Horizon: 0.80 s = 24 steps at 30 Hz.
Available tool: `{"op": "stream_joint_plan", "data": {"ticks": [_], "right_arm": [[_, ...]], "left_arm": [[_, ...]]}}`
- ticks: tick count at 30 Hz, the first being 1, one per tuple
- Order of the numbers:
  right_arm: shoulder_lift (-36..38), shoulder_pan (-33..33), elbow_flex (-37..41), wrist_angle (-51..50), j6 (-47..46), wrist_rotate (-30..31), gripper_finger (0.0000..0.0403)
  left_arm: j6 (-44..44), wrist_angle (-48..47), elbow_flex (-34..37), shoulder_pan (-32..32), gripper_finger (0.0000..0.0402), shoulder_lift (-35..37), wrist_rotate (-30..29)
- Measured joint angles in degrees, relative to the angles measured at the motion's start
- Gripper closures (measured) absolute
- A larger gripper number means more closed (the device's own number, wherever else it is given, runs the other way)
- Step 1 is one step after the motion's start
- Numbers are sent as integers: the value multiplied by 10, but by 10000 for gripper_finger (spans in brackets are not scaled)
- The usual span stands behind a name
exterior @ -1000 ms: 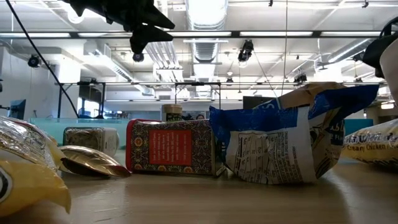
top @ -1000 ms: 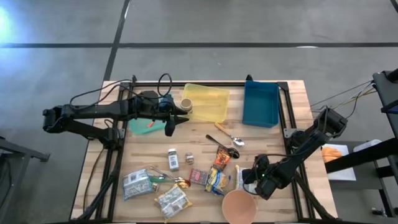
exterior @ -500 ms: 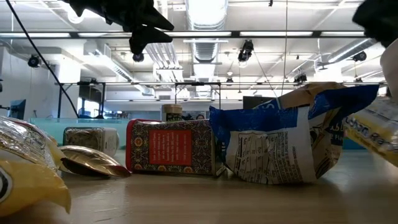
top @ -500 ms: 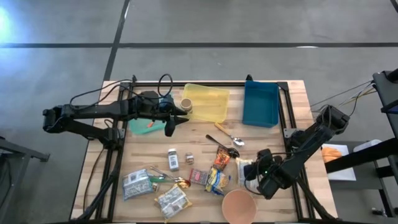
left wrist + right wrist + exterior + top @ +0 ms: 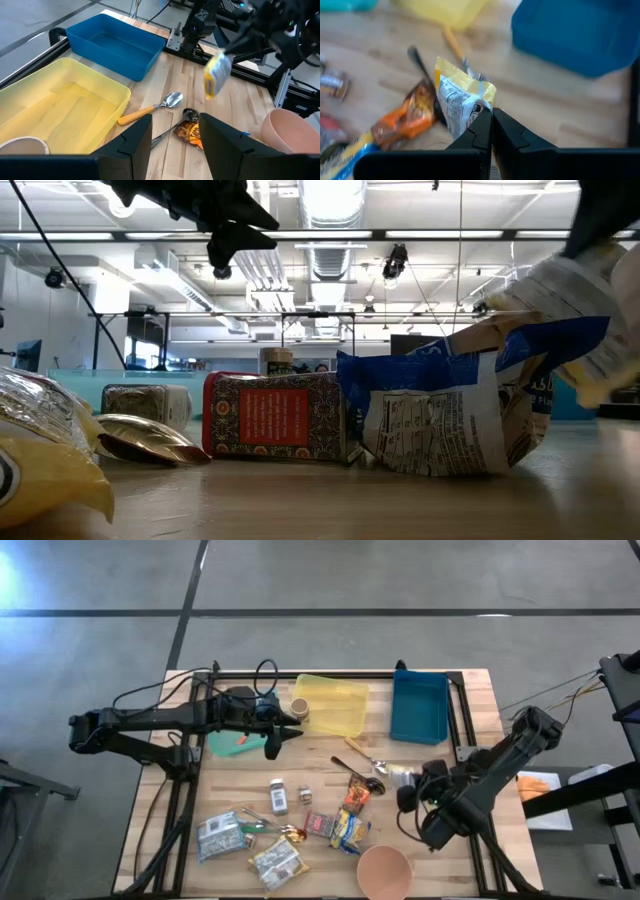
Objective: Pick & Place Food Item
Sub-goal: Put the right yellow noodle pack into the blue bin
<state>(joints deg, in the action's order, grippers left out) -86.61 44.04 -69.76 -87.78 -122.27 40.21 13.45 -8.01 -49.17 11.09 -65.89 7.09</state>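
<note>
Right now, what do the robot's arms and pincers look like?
Both arms are black and jointed, made of chunky links. Thin black cables loop over the left arm. The right arm looks the same. Each pincer has two dark, tapering fingers. I can't see any markings.

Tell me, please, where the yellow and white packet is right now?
The packet is off the table, pinched in the right gripper. In the high view it hangs right of the spoon, below the blue bin.
</note>
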Motion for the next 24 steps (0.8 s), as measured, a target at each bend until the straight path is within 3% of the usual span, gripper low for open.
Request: {"op": "stream_joint_plan", "data": {"ticks": [12, 24], "right_arm": [[52, -81, -37, -23, 115, 134, 395], [154, -237, -2, -22, 260, 157, 395]], "left_arm": [[0, -63, 0, 0, 234, 0, 0], [0, -54, -22, 1, 234, 5, 0]]}}
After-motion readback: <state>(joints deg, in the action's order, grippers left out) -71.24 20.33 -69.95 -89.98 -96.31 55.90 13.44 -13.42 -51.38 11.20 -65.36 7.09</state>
